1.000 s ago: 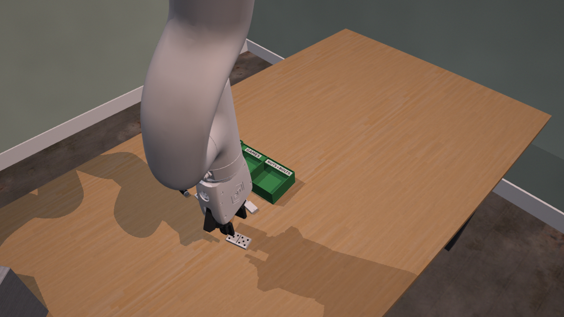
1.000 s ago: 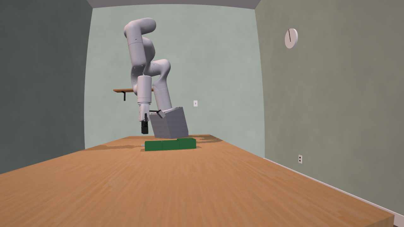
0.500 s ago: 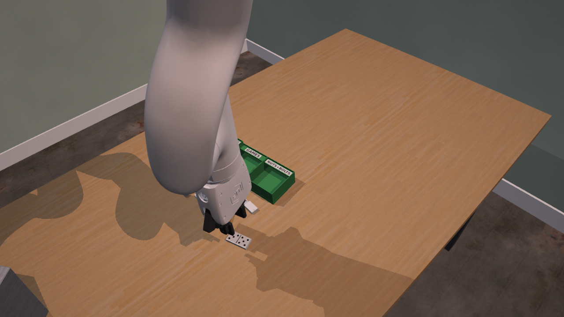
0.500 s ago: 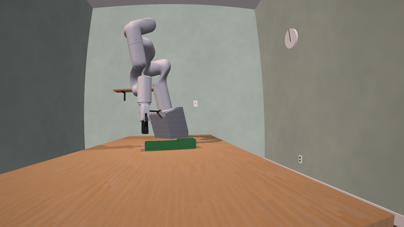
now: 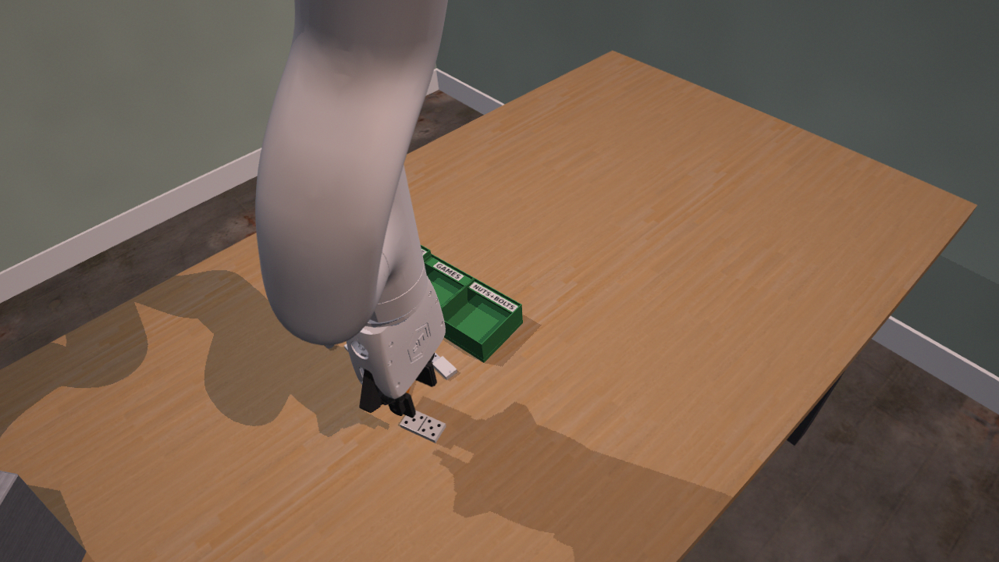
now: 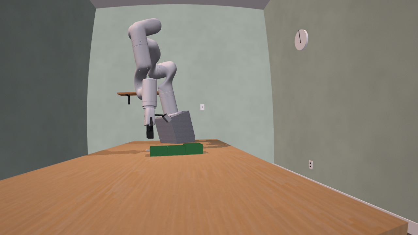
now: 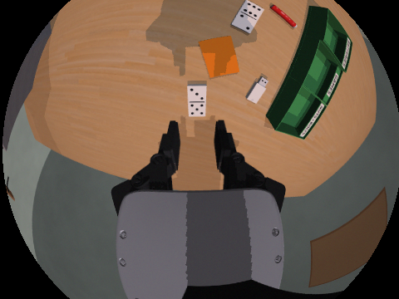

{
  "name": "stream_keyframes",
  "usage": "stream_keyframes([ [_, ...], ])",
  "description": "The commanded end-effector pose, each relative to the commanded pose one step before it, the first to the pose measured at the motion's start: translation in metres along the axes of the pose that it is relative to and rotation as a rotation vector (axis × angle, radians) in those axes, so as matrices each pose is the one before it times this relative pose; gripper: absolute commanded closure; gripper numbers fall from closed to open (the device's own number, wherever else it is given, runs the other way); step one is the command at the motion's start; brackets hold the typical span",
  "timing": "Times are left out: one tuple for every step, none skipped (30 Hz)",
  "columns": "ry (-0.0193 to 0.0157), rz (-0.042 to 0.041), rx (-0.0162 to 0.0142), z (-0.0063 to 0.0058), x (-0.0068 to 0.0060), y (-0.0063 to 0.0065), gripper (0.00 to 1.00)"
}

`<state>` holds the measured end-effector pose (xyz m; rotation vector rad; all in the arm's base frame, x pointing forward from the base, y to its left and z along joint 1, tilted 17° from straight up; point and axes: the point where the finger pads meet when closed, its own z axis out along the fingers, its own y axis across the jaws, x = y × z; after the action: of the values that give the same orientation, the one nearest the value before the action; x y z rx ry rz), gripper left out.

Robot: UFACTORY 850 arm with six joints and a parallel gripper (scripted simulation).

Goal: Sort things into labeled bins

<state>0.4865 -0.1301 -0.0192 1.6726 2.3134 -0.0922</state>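
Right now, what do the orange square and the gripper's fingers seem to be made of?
Orange square: probably paper or thin card, matte; it lies flat, evenly coloured, without shine.

Fingers: likely hard plastic or coated metal, dull black, with crisp edges; which, I cannot tell.

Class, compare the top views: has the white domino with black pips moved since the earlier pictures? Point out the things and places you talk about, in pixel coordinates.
No. The white domino with black pips (image 5: 422,426) (image 7: 197,100) lies in the same place relative to the green bins (image 5: 483,349) (image 7: 272,117).
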Motion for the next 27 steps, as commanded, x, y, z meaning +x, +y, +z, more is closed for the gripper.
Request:
stream_keyframes([
  [-0.00050, 0.00000, -0.00107, 0.00363, -0.00023, 0.00067, 0.59],
  [0.00000, 0.00000, -0.00003, 0.00403, 0.00002, -0.00003, 0.59],
  [0.00000, 0.00000, 0.00001, 0.00400, 0.00002, -0.00002, 0.59],
  [0.00000, 0.00000, 0.00000, 0.00000, 0.00000, 0.00000, 0.59],
  [0.00000, 0.00000, 0.00000, 0.00000, 0.00000, 0.00000, 0.59],
  [0.00000, 0.00000, 0.00000, 0.00401, -0.00001, 0.00001, 0.59],
  [0.00000, 0.00000, 0.00001, 0.00400, -0.00004, 0.00005, 0.59],
  [0.00000, 0.00000, 0.00000, 0.00400, -0.00002, 0.00003, 0.59],
  [0.00000, 0.00000, 0.00000, 0.00400, 0.00000, -0.00001, 0.59],
  [0.00000, 0.00000, 0.00000, 0.00400, 0.00000, -0.00002, 0.59],
  [0.00000, 0.00000, 0.00000, 0.00400, 0.00000, -0.00001, 0.59],
  [0.00000, 0.00000, 0.00000, 0.00400, -0.00001, 0.00000, 0.59],
  [0.00000, 0.00000, 0.00000, 0.00400, -0.00001, 0.00002, 0.59],
  [0.00000, 0.00000, 0.00000, 0.00400, -0.00002, 0.00002, 0.59],
  [-0.00001, -0.00001, 0.00006, 0.00396, -0.00004, 0.00009, 0.59],
  [0.00000, 0.00000, 0.00000, 0.00301, -0.00002, 0.00002, 0.59],
  [0.00000, 0.00000, -0.00001, 0.00001, -0.00002, 0.00002, 0.59],
  [0.00000, 0.00000, -0.00001, 0.00001, -0.00002, 0.00002, 0.59],
  [0.00000, 0.00000, -0.00001, 0.00001, -0.00003, 0.00004, 0.59],
  [0.00000, 0.00000, -0.00001, 0.00001, -0.00003, 0.00004, 0.59],
  [0.00000, 0.00000, 0.00000, 0.00000, 0.00000, 0.00000, 0.59],
  [0.00000, 0.00000, 0.00000, 0.00000, 0.00000, 0.00000, 0.59],
  [0.00000, 0.00000, -0.00001, 0.00134, 0.00002, -0.00003, 0.59],
  [0.00000, 0.00000, 0.00000, 0.00133, 0.00002, -0.00003, 0.59],
  [0.00000, 0.00000, 0.00000, 0.00133, 0.00003, -0.00005, 0.59],
  [0.00000, 0.00000, 0.00000, 0.00133, 0.00004, -0.00006, 0.59],
  [0.00000, 0.00000, 0.00000, 0.00133, 0.00003, -0.00006, 0.59],
])
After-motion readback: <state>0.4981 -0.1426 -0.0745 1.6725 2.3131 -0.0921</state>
